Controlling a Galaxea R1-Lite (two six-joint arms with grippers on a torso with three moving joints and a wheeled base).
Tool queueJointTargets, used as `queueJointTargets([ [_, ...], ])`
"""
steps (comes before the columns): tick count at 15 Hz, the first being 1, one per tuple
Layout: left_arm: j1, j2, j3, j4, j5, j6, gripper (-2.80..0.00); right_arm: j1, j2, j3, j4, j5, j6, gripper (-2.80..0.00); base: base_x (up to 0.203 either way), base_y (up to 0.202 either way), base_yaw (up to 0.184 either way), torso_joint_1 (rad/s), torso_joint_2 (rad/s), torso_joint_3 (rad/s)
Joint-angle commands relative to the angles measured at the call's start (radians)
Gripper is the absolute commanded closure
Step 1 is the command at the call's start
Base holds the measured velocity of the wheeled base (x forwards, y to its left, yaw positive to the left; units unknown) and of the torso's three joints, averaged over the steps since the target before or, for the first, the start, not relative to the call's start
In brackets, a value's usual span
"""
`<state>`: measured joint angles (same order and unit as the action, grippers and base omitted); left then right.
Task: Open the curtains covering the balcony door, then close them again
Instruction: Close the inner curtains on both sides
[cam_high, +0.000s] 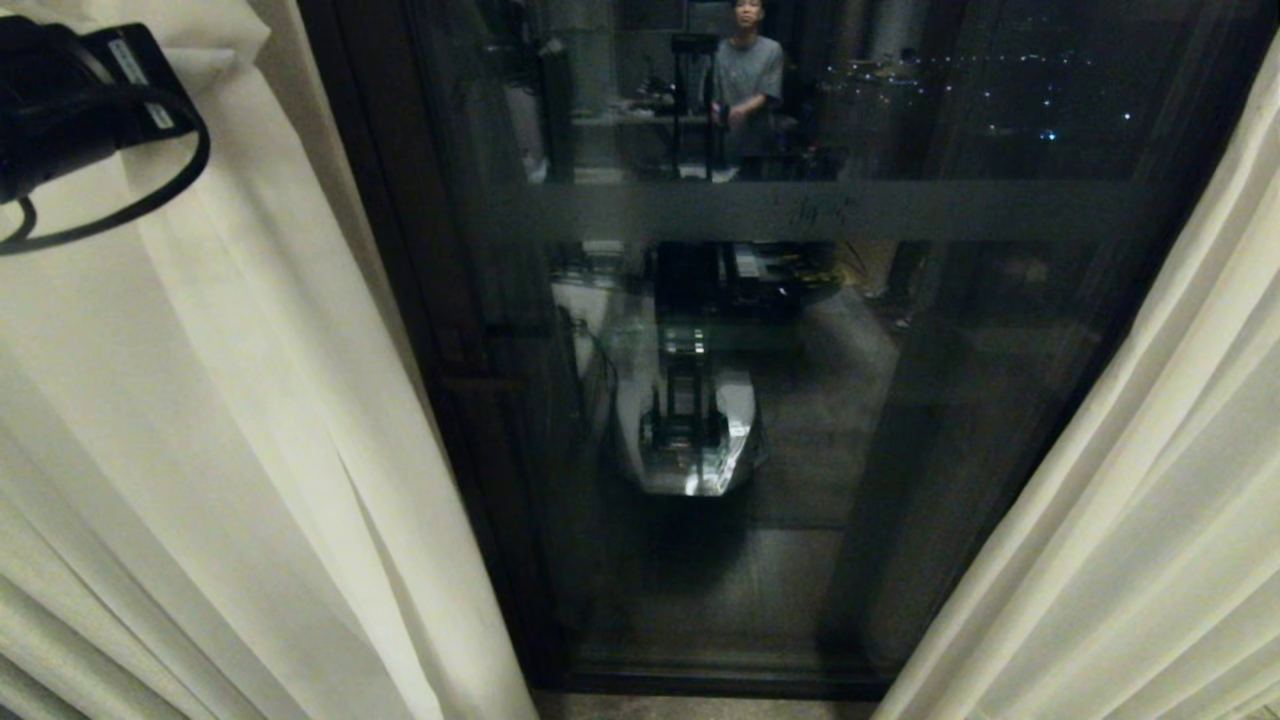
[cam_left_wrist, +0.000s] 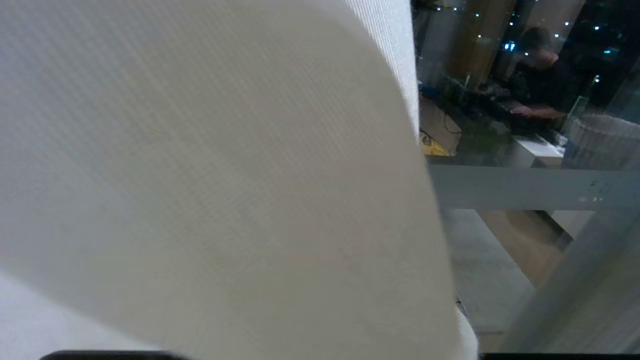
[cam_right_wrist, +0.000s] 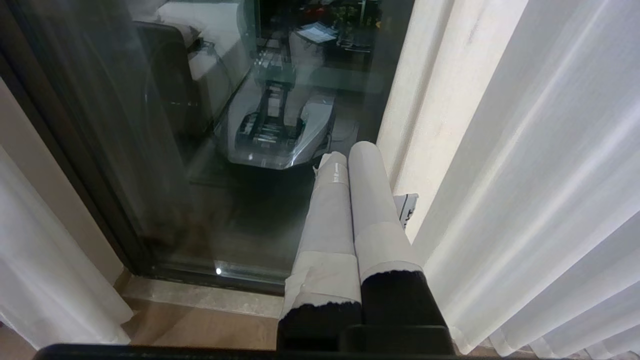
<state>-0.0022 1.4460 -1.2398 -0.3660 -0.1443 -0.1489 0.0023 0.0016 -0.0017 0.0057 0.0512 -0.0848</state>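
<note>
The curtains hang drawn apart, the left panel (cam_high: 200, 400) and the right panel (cam_high: 1150, 480) either side of the bare balcony door (cam_high: 900, 350), dark glass with a frosted band (cam_high: 1000, 210). My left arm's black wrist (cam_high: 70, 100) is raised at the upper left, pressed into the left panel. In the left wrist view the cream fabric (cam_left_wrist: 210, 175) covers the fingers, so a hold on it does not show; the door's glass (cam_left_wrist: 525, 240) lies beside it. My right gripper (cam_right_wrist: 347, 152) hangs low beside the right panel (cam_right_wrist: 525, 175), shut and empty, its taped fingers (cam_right_wrist: 370, 200) together.
A person (cam_high: 745, 75) and the robot's own body (cam_high: 690, 420) are reflected in the glass. The dark door frame (cam_high: 400, 300) runs beside the left panel. A stone sill (cam_right_wrist: 200, 295) and wooden floor (cam_right_wrist: 200, 330) lie below the door.
</note>
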Motion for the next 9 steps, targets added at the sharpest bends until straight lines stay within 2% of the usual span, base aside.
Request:
queueJointTargets([
  [1, -0.005, 0.001, 0.000, -0.004, 0.000, -0.001, 0.00, 0.000, -0.002, 0.000, 0.000, 0.000, -0.001, 0.00, 0.000, 0.000, 0.000, 0.000, 0.00, 0.000],
  [5, -0.023, -0.007, 0.007, -0.002, 0.000, 0.000, 0.00, 0.001, -0.002, 0.000, 0.000, 0.001, -0.001, 0.00, 0.000, -0.022, 0.002, -0.001, 0.00, 0.001],
  [9, -0.047, -0.018, 0.008, -0.002, 0.000, 0.000, 0.00, 0.001, -0.002, 0.000, 0.000, -0.001, -0.001, 0.00, 0.000, -0.179, 0.003, -0.001, 0.00, 0.004],
])
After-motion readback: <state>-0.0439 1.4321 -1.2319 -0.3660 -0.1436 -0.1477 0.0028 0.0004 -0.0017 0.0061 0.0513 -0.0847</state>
